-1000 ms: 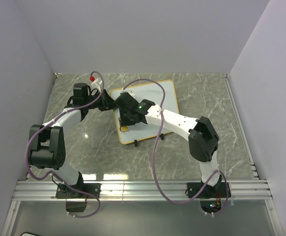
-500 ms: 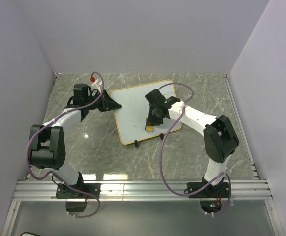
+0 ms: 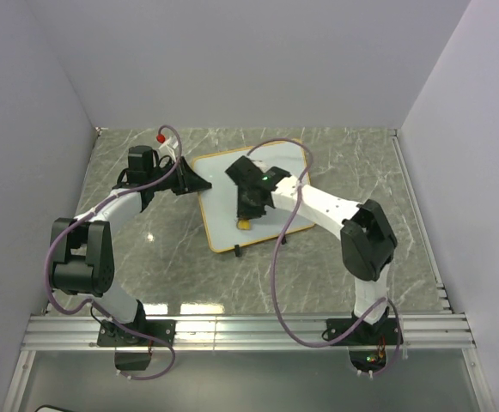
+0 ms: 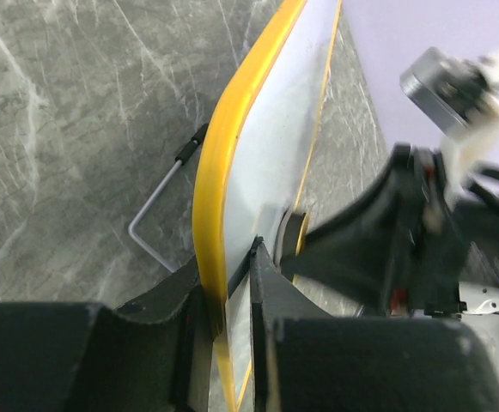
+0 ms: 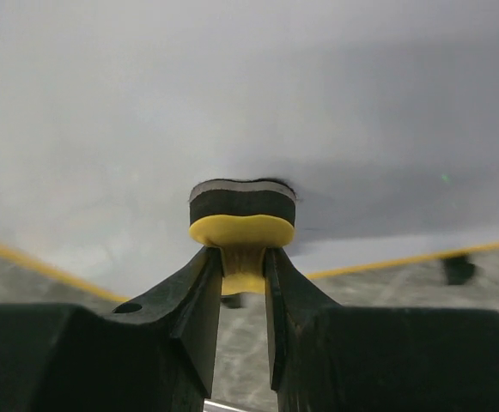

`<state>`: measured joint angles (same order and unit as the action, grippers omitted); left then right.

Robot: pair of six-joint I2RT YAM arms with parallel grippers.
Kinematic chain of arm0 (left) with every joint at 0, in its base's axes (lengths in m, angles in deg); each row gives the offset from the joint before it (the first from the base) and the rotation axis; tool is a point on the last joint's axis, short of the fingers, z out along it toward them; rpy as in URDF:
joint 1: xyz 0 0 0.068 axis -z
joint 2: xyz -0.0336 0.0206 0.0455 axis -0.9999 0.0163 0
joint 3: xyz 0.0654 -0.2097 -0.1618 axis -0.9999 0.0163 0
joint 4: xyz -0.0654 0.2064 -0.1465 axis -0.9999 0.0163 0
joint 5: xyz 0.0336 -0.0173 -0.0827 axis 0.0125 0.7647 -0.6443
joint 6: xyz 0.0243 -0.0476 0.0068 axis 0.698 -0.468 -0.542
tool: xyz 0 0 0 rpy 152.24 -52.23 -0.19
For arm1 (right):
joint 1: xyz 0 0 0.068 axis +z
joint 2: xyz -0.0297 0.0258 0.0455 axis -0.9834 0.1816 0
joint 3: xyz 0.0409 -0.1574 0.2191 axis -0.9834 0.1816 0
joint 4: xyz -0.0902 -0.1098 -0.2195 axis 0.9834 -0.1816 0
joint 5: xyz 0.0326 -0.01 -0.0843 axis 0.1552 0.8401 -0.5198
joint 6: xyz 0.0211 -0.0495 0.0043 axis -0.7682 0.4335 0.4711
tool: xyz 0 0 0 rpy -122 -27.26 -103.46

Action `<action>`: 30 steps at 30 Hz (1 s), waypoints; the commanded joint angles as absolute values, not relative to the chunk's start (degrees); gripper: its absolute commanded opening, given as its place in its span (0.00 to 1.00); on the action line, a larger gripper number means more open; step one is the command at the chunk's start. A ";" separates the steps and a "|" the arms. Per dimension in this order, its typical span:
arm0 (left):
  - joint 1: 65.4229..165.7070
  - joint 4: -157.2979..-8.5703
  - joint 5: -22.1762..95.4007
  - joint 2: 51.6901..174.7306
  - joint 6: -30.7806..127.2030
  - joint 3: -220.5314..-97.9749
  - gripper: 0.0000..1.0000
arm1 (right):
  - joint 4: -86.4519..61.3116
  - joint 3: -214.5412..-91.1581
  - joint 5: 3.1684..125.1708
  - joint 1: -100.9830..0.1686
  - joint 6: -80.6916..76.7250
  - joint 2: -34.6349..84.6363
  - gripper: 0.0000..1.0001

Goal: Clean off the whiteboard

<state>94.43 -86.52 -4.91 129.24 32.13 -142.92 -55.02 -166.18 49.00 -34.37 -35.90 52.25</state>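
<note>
The whiteboard point(image 3: 222, 202), white with a thin yellow-orange frame, lies slanted at the table's middle; I see no marks on its bare surface. My left gripper point(image 3: 199, 184) is shut on its left edge; the left wrist view shows the yellow frame point(image 4: 222, 172) clamped between the fingers of that gripper point(image 4: 228, 276). My right gripper point(image 3: 246, 213) is over the board's lower middle, shut on the small yellow eraser point(image 3: 244, 225). In the right wrist view that gripper point(image 5: 243, 266) presses the eraser point(image 5: 241, 219), dark felt side down, on the white board point(image 5: 232, 103).
The red tip at the back left is the end of the purple cable, at the left arm's wrist. The board's black clip feet point(image 3: 236, 250) stick out at its near edge, one showing in the right wrist view point(image 5: 459, 268). Grey walls enclose the marble table point(image 3: 361, 163).
My right gripper swept the eraser from the board's left side to its right side, then back left to the lower middle. The left gripper and the board have stayed put.
</note>
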 commanded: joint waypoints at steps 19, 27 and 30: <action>95.57 -84.35 -2.94 128.59 36.68 -142.54 0.00 | -53.72 -159.95 34.75 -37.25 -37.79 54.40 0.00; 95.57 -85.14 -3.47 129.21 36.15 -142.54 0.00 | -56.89 -156.49 27.78 -38.58 -40.52 52.91 0.00; 95.57 -85.14 -3.55 129.65 36.06 -142.81 0.00 | -54.17 -159.20 30.77 -35.86 -38.42 52.20 0.00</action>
<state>94.82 -86.87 -5.23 129.07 32.15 -142.76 -59.28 -157.55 35.40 -36.97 -38.94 50.22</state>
